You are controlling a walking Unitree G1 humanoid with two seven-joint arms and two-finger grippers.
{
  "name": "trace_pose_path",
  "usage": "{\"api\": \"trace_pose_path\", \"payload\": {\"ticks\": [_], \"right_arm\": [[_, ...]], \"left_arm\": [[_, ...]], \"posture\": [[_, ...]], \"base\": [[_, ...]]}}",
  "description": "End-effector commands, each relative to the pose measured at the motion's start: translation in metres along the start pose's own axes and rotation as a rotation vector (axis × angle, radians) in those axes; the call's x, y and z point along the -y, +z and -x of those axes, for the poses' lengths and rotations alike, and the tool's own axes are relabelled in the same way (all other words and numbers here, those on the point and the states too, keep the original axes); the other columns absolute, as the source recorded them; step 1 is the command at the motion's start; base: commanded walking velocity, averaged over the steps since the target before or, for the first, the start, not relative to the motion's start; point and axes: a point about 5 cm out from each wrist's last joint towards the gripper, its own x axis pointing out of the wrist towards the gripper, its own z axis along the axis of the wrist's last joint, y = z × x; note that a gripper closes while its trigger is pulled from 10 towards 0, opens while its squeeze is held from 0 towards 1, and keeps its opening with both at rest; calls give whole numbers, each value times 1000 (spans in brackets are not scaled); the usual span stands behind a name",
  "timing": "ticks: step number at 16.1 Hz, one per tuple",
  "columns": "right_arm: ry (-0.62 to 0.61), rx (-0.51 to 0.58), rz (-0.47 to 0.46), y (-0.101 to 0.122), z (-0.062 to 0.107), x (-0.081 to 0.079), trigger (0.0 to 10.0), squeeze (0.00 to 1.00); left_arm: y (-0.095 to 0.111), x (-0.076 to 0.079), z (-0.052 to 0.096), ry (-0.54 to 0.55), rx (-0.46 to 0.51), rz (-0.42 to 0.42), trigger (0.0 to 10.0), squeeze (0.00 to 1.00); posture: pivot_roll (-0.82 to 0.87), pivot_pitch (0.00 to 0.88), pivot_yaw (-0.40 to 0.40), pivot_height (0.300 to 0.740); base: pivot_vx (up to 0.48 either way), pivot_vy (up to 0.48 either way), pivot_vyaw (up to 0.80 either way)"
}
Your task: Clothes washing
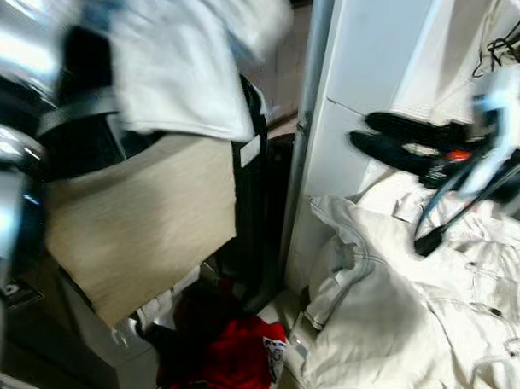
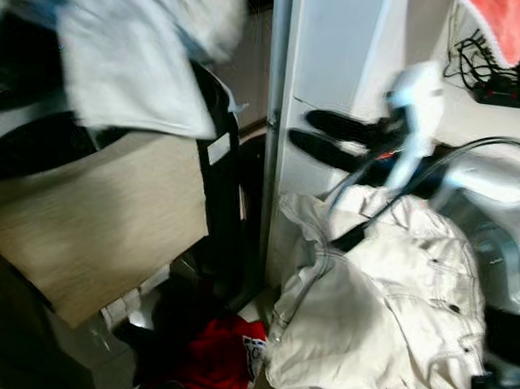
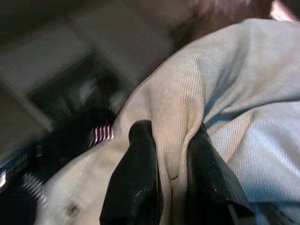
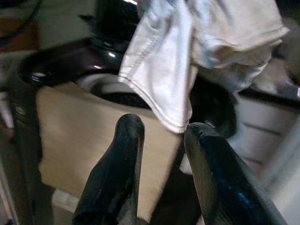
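My left gripper is shut on a pale white garment, with a fold of the cloth pinched between its black fingers. The garment hangs high over the dark round opening of a washing machine with a beige front panel. The silver left arm rises at the left edge. My right gripper is open and holds nothing; it hovers to the right, above a crumpled cream jacket. In the right wrist view its fingers point toward the machine and the hanging garment.
A red garment lies on the floor between the machine and the jacket. A grey vertical pole and a white cabinet wall stand behind. Black cables hang at top right, beside a pink cloth.
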Motion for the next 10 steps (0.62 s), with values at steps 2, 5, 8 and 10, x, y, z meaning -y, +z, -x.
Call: {"api": "trace_pose_path", "payload": {"ticks": [2,5,8,10], "right_arm": [[41,-10,4,-3,-11,-14,10000,0],[84,-35,-24,-12,-18,-30,10000,0],[131,-77,-38,-22,-26,-44,10000,0],[131,-78,-42,-23,-28,-44,10000,0]], "left_arm": [[-49,21,8,-103,-242,-45,10000,0],[-73,8,17,-19,-340,-72,10000,1000],[-90,7,25,-72,-452,-6,10000,1000],[-90,8,25,-73,-447,24,10000,1000]], "posture": [[-112,0,69,740],[-112,0,69,740],[-110,0,68,740],[-104,0,63,740]], "base": [[0,0,0],[0,0,0],[0,0,0],[0,0,0]]}}
